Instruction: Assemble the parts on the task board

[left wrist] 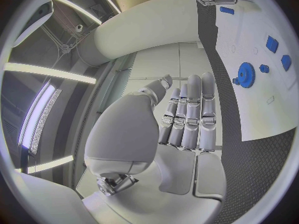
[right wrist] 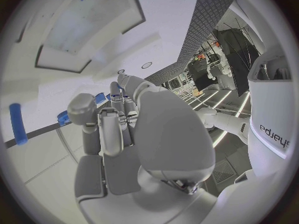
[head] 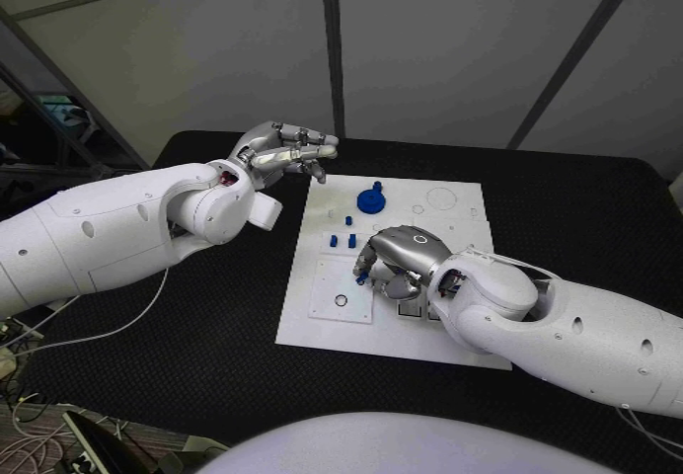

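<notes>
On white task board (head: 448, 341), toothed blue gear (head: 370, 201)

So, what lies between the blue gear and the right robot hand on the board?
In the head view, several small blue parts lie on the task board, between the blue gear and the right robot hand.

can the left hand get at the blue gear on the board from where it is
Probably yes. The left hand hovers off the task board's far left corner holding nothing, the blue gear stands uncovered nearby, and the right hand works nearer the robot.
</notes>
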Action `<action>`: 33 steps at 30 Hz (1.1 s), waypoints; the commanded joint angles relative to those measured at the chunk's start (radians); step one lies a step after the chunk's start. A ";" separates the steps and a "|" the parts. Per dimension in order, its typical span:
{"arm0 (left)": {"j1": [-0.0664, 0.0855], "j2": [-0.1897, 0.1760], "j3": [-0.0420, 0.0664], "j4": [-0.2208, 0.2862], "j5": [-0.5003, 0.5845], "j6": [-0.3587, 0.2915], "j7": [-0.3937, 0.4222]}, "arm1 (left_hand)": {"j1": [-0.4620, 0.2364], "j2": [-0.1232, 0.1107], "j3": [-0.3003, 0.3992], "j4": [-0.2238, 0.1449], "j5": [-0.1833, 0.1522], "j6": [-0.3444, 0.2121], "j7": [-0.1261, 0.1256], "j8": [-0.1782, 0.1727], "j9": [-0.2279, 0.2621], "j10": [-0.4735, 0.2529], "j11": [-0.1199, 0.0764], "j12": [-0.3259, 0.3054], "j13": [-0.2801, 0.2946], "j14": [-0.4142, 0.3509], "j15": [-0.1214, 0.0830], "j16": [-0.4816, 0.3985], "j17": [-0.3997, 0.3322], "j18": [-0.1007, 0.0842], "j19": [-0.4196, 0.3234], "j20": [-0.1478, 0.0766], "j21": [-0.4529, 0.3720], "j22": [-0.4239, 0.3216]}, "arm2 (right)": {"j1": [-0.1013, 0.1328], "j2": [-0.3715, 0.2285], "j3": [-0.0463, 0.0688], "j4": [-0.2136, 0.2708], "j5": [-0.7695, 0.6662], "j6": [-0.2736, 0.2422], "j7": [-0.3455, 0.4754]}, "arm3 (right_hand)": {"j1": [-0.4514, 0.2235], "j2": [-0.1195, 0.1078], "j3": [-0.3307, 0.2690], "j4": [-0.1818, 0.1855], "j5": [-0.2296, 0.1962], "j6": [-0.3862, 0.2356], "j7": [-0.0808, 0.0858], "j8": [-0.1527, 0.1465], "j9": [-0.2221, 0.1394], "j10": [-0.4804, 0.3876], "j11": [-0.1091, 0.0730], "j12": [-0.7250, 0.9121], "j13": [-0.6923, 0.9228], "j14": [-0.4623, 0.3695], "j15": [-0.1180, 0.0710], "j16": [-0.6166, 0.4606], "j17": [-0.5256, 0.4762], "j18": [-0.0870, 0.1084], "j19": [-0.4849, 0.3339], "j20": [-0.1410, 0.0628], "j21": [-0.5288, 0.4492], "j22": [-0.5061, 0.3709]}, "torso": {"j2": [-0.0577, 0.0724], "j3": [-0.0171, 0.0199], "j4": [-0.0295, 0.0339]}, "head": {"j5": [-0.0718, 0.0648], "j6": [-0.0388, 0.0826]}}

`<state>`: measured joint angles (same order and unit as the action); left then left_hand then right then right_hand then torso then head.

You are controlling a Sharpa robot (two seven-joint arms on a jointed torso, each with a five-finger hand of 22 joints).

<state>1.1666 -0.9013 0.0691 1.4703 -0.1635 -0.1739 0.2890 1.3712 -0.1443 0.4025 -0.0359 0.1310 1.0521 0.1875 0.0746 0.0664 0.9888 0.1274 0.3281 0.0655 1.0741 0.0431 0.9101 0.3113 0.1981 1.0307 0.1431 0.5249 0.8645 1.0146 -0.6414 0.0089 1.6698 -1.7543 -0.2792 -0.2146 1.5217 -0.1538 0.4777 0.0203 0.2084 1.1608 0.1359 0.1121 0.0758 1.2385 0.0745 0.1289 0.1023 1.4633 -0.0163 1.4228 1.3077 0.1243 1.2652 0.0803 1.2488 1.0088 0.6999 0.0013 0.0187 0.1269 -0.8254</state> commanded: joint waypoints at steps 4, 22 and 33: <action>0.001 0.002 0.001 -0.001 0.003 0.012 -0.001 | -0.004 0.006 -0.001 0.000 -0.003 -0.001 0.008 0.006 0.001 -0.003 0.002 0.004 -0.002 0.003 0.003 -0.005 -0.002 -0.017 0.005 -0.001 -0.004 -0.001 | 0.001 -0.003 0.000 0.009 -0.013 -0.001 0.000 | -0.004 0.004 0.000 -0.004 0.005 0.007 0.002 -0.006 -0.001 0.016 -0.009 0.003 0.002 0.067 0.000 0.004 0.045 -0.010 0.000 0.006 0.003 0.000 | -0.001 0.0000 0.0000 | 0.001 -0.002; 0.001 0.002 0.001 -0.005 0.003 0.014 -0.002 | -0.005 0.006 -0.001 0.001 -0.003 -0.002 0.009 0.006 0.001 -0.004 0.002 0.004 -0.002 0.003 0.004 -0.006 -0.003 -0.017 0.005 -0.001 -0.005 -0.002 | 0.000 -0.015 0.000 0.029 -0.057 0.033 -0.038 | -0.012 0.006 -0.001 -0.004 0.003 0.009 0.002 -0.006 0.000 0.017 -0.009 0.002 0.003 0.066 0.000 0.004 0.044 -0.010 -0.002 0.006 0.003 0.000 | -0.001 -0.0005 0.0008 | -0.001 -0.001; 0.001 0.003 0.001 -0.005 0.003 0.015 -0.005 | -0.005 0.006 -0.001 0.001 -0.003 -0.002 0.009 0.006 0.001 -0.004 0.002 0.004 -0.002 0.003 0.004 -0.006 -0.003 -0.017 0.005 -0.001 -0.005 -0.002 | 0.000 -0.008 0.000 0.026 -0.081 0.064 -0.058 | -0.016 0.006 -0.002 -0.004 0.001 0.009 0.002 -0.007 0.000 0.016 -0.009 0.000 0.004 0.066 0.001 0.003 0.042 -0.009 -0.004 0.007 0.002 -0.003 | -0.001 -0.0005 0.0003 | 0.000 -0.002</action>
<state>1.1665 -0.8993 0.0691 1.4651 -0.1633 -0.1706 0.2839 1.3713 -0.1444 0.4024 -0.0359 0.1310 1.0522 0.1874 0.0745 0.0664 0.9888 0.1273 0.3281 0.0655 1.0741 0.0431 0.9101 0.3098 0.1981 1.0307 0.1431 0.5249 0.8637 1.0139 -0.6503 0.0095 1.6945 -1.8113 -0.2415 -0.2570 1.5141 -0.1513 0.4774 0.0206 0.2059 1.1641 0.1392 0.1120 0.0747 1.2454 0.0676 0.1280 0.1045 1.4633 -0.0164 1.4228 1.3075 0.1243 1.2616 0.0840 1.2488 1.0069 0.6992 0.0009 0.0189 0.1266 -0.8276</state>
